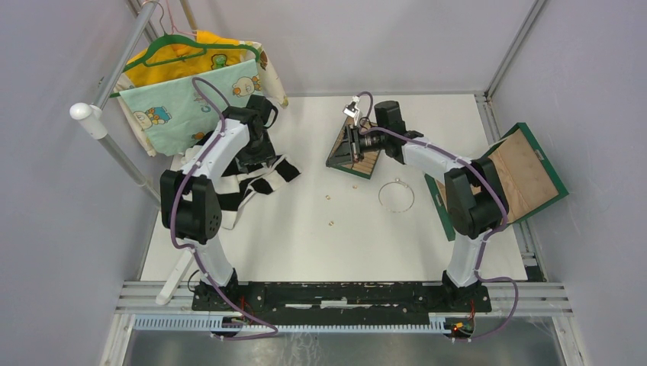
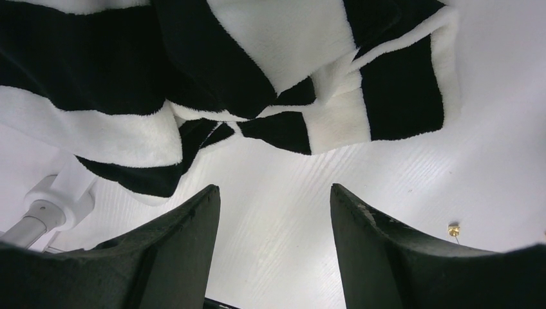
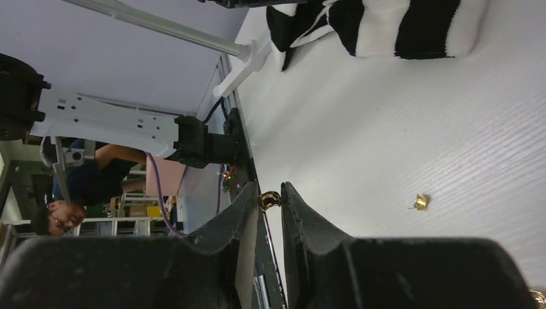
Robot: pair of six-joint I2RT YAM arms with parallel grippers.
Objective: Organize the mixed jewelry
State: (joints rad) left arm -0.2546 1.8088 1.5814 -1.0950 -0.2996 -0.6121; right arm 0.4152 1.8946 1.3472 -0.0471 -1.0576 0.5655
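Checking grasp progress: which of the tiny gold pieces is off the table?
The gold piece pinched between the right claw's fingertips. The other gold pieces lie loose on the white table, touched by neither claw.

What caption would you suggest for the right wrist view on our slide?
Right gripper pinches a tiny gold piece; a second gold piece lies on the white table.

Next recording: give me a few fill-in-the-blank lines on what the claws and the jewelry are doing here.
The jewelry piece pinched between the tips of the right claw is ___ in colour.
The left claw stands ___ with nothing in it.
The silvery hoop lies on the table, nearer the ___ arm.
Missing words: gold; open; right.
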